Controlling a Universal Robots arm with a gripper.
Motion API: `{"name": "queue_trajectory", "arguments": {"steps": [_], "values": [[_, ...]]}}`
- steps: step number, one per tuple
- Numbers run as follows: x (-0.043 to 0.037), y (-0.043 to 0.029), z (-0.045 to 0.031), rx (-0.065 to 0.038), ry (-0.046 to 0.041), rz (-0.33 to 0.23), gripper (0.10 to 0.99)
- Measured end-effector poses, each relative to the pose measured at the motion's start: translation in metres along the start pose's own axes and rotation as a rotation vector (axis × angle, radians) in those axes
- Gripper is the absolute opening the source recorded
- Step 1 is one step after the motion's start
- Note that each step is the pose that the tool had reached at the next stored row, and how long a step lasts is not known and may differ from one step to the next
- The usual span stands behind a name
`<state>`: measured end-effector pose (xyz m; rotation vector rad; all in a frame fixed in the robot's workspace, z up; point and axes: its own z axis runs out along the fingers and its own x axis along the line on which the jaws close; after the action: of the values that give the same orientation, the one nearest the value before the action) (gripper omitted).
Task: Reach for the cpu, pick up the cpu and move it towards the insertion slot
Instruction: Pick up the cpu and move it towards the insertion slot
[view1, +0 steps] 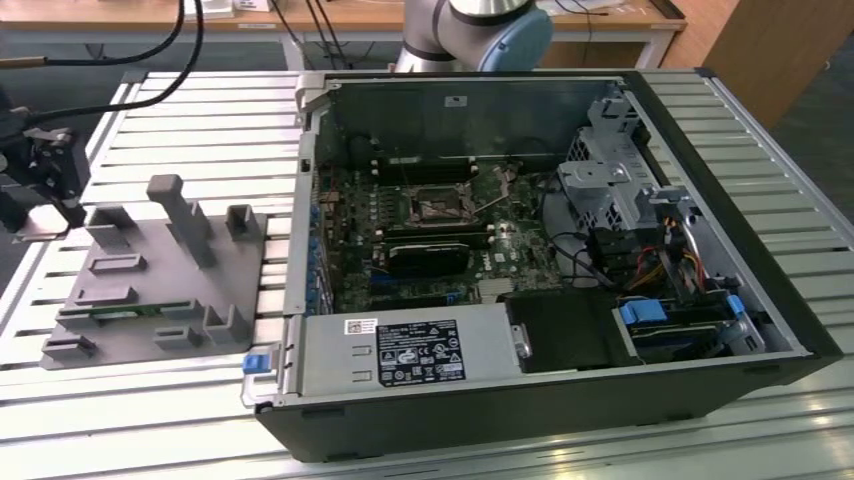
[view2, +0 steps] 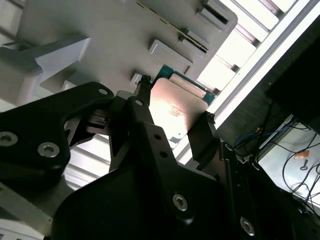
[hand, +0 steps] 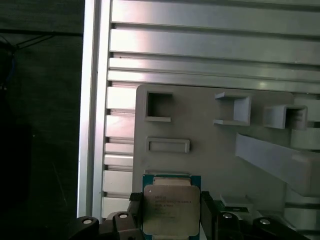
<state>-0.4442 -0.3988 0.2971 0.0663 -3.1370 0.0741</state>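
Observation:
The cpu (hand: 171, 212), a shiny silver square on a green rim, sits between my gripper's black fingers (hand: 134, 202). In the second wrist view its metal top (view2: 175, 107) catches the light, with a finger against each side. My gripper (view2: 175, 102) is shut on the cpu, just off the edge of the grey holder block (hand: 210, 145). In the exterior view the gripper (view1: 43, 205) hangs at the far left, beside that block (view1: 147, 290). The insertion slot (view1: 438, 208), a dark square in a silver bracket, lies on the motherboard inside the open computer case, well to the exterior view's right of the gripper.
The open case (view1: 747, 300) holds a long black card (view1: 427, 258), a labelled power supply (view1: 400, 352) and drive cages (view1: 614, 190). Posts rise from the grey block (view1: 180, 215). The arm's base (view1: 474, 30) stands behind the case on the slatted aluminium table (view1: 200, 110).

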Motion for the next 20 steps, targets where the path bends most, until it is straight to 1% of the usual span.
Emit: {"name": "queue_trajectory", "arguments": {"steps": [5, 9, 13, 20], "values": [[0.0, -0.0007, -0.0167, 0.012, 0.0007, 0.001, 0.545], [0.0, -0.0013, -0.0297, 0.025, 0.0013, 0.002, 0.545], [0.0001, -0.0014, -0.0412, 0.041, 0.002, 0.003, 0.545], [0.0002, -0.0025, -0.0691, 0.059, 0.0027, 0.004, 0.545]]}}
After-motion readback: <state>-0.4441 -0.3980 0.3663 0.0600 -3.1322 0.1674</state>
